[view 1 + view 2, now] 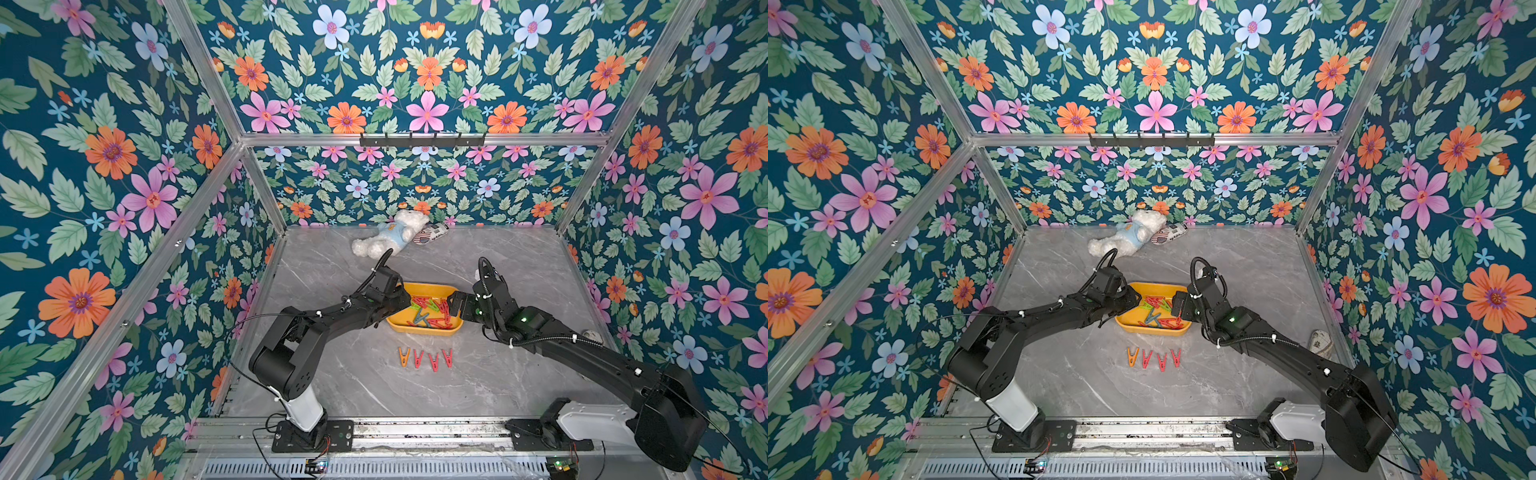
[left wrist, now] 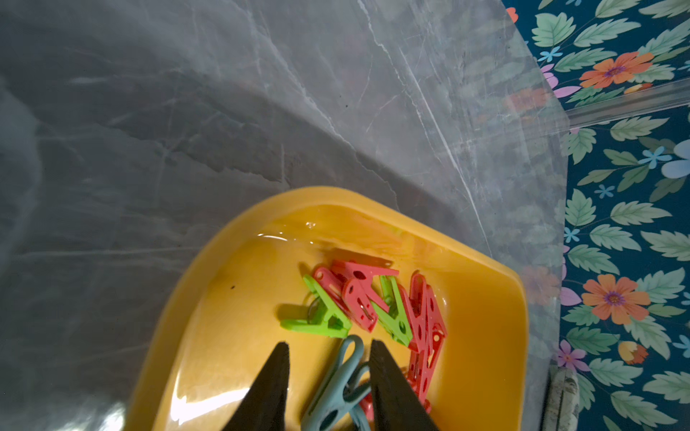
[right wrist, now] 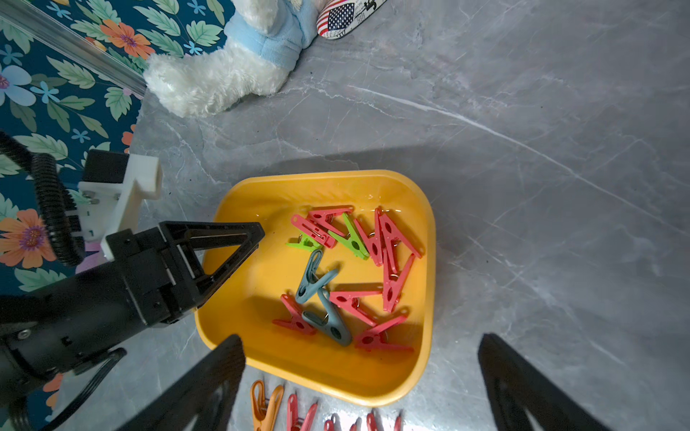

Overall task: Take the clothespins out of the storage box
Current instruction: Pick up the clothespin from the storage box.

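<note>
In both top views the storage box [image 1: 424,330] is hemmed in at 9 o'clock by the left gripper [image 2: 328,345], which reaches over its rim, and at 3 o'clock by the right gripper [image 3: 358,343]. A row of clothespins [image 1: 426,358] lines the table at 6 o'clock. Toward 12 o'clock the marble tabletop [image 1: 436,262] lies bare up to the teddy bear [image 1: 388,239]. Inside the box, the heaped clothespins [image 1: 432,309] crowd the 3 o'clock side.

Shallow yellow storage box [image 1: 424,329] holds a loose jumble of red, green and grey-blue clothespins [image 3: 347,300]; four more clothespins [image 1: 433,360], one orange, lie in a row just outside it.
</note>
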